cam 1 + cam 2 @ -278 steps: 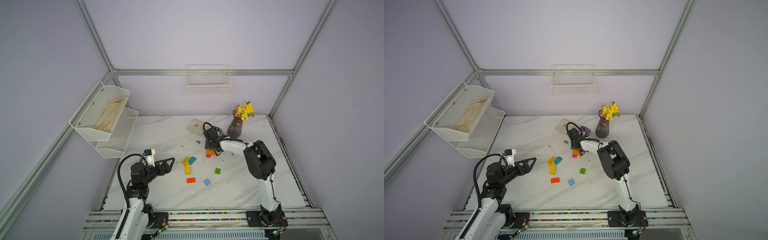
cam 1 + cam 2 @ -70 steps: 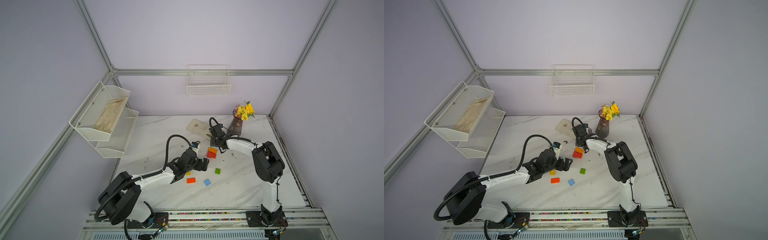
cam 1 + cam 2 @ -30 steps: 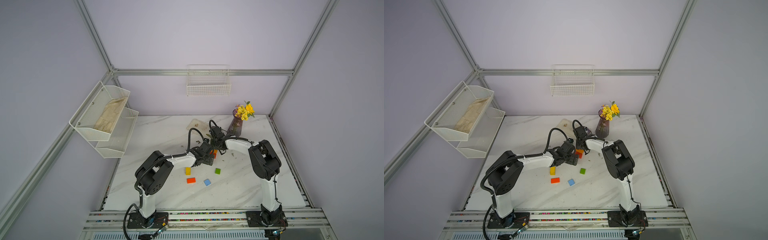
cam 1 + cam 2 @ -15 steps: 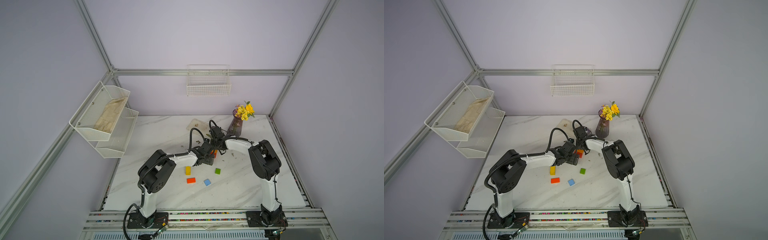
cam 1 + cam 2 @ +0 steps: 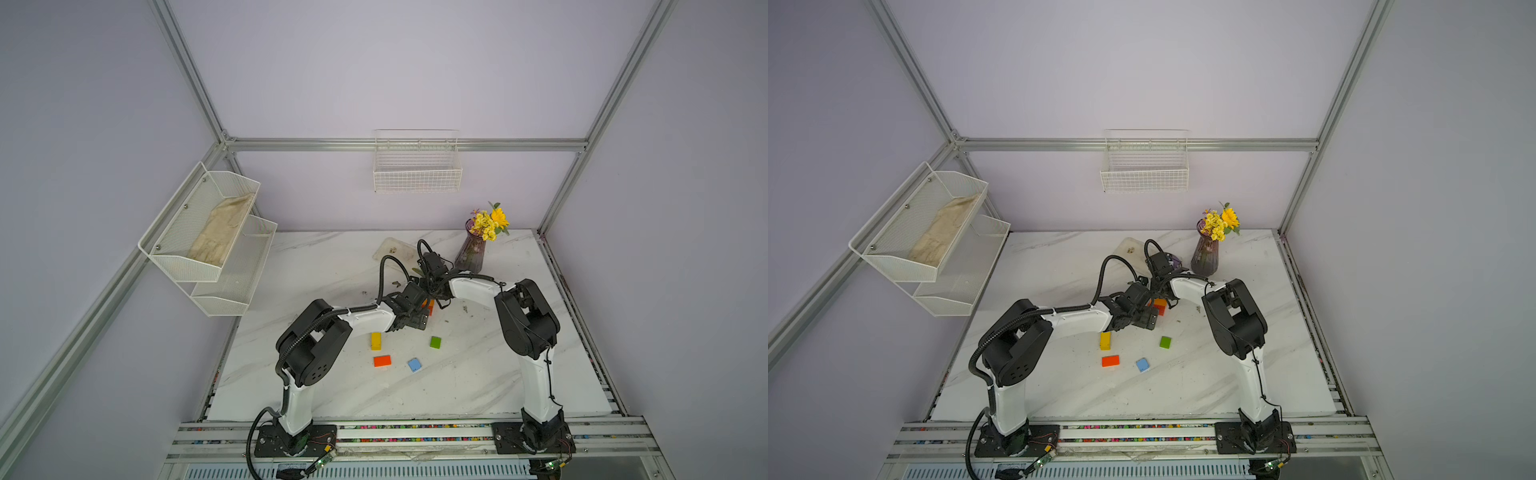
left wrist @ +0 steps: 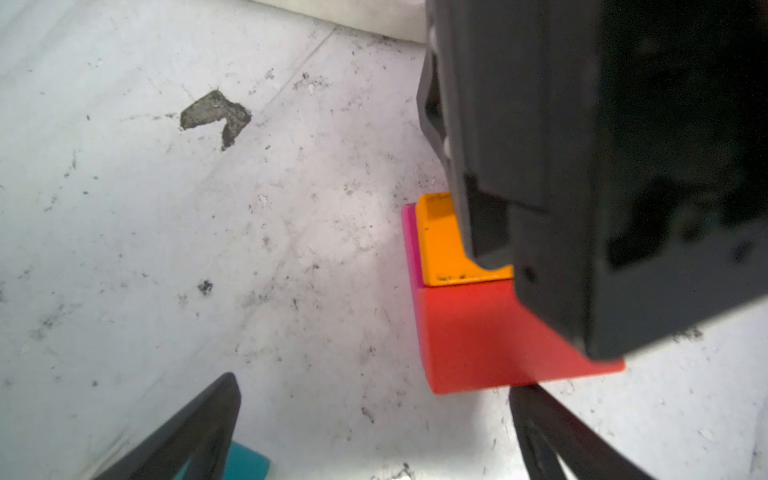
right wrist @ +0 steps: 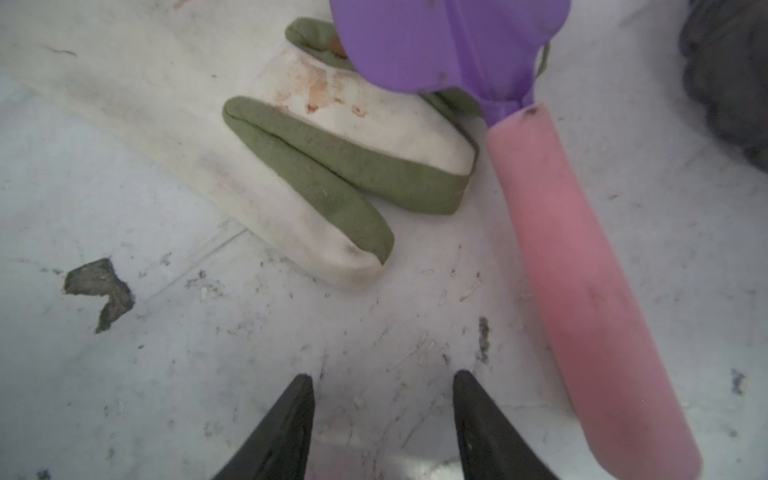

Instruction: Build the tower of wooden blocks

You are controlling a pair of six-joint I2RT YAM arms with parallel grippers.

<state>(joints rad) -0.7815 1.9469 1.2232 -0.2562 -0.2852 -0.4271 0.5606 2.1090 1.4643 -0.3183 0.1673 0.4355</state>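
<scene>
Tower (image 6: 478,332) needs care. Left gripper (image 6: 374,384), wide open, does not hold the teal block (image 6: 249,463) beside it. Right gripper (image 7: 381,374) sits at the tower; its grip is unclear.

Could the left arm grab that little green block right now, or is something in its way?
Probably yes. The green block lies alone on the table, close by the left gripper, whose jaws stand wide open. Nothing rests on it or stands between them; the blue block lies apart.
</scene>
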